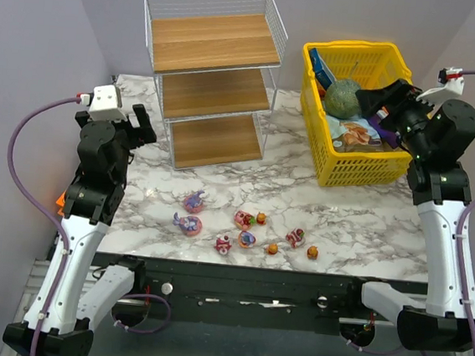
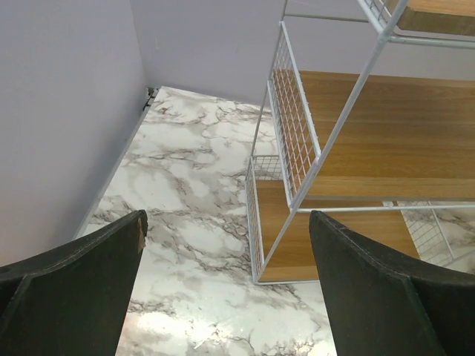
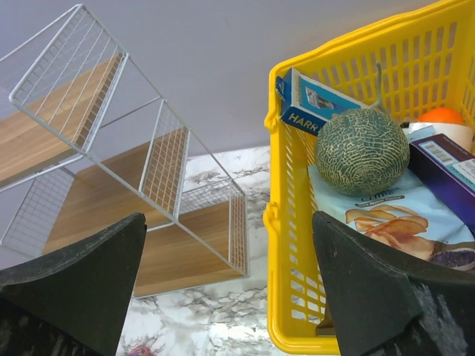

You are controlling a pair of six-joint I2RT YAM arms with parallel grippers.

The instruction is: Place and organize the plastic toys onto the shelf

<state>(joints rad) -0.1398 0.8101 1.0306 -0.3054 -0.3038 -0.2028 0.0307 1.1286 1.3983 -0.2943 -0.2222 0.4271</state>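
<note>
Near the front edge of the table [image 1: 368, 216], between the two arm bases, the toys [image 1: 244, 219] lie scattered in a loose row. None is on the shelf [image 1: 213, 41] yet, which stands at the back left with nothing showing on its boards.

The left gripper [image 2: 226, 219] hangs beside the shelf with its fingers spread wide and nothing between them. The right gripper [image 3: 228, 219] is likewise wide open and empty, up over the yellow basket [image 1: 348, 168], well apart from the toys.

Each toy looks tiny, light and made of hard plastic. It should not crush, but it will likely skid or tip on the smooth marble top. Some sit close together, so neighbours may get nudged. The best hold is probably a straight pinch from above, across the widest part of the body and low down.
</note>
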